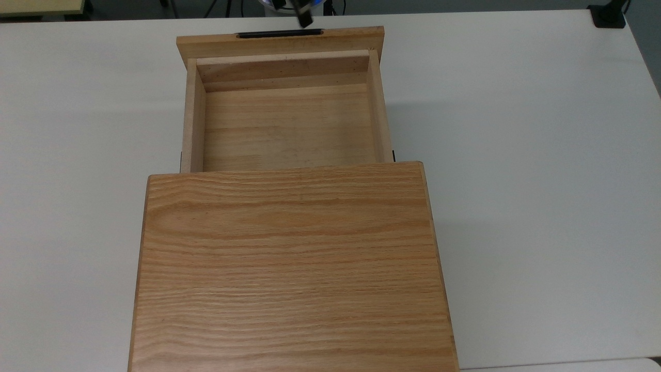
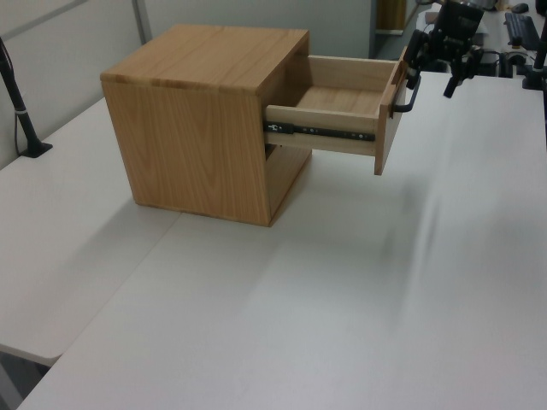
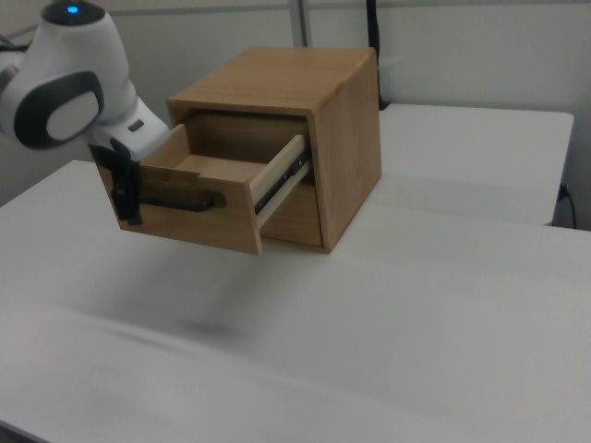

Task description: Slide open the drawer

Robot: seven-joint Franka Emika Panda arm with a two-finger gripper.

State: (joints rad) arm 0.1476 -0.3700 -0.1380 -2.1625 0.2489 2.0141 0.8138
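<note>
Gripper: we see the gripper (image 2: 440, 64) by the drawer's front, at the far end of the table (image 1: 516, 155); in the left view its two fingers stand spread, one near the handle's upper end and one out over the table, with nothing between them.

Gripper in the right view: it (image 3: 125, 189) hangs under the white arm (image 3: 65, 74) at the right view's left end of the handle; we cannot tell whether a finger touches the bar.

Handle: the long flat black handle (image 3: 180, 200) runs level across the front panel, its long axis crosswise to the way the drawer slides. In the top view it (image 1: 280, 34) lies along the panel's far edge, and the fingertip we see (image 1: 305, 20) sits just beyond it, toward the top view's right of its middle.

Drawer: the drawer (image 1: 284, 124) stands well out of the cabinet (image 1: 289, 268), its bare floor open to view, its side rail (image 2: 320, 131) drawn long.

Direction: from the gripper, the drawer lies toward the cabinet; the sliding axis runs from cabinet to gripper.

Progress: we judge the opening all but done.

Next move: we judge that it turns on the released handle; backing off along the sliding axis should avoid snagging the bar.
</note>
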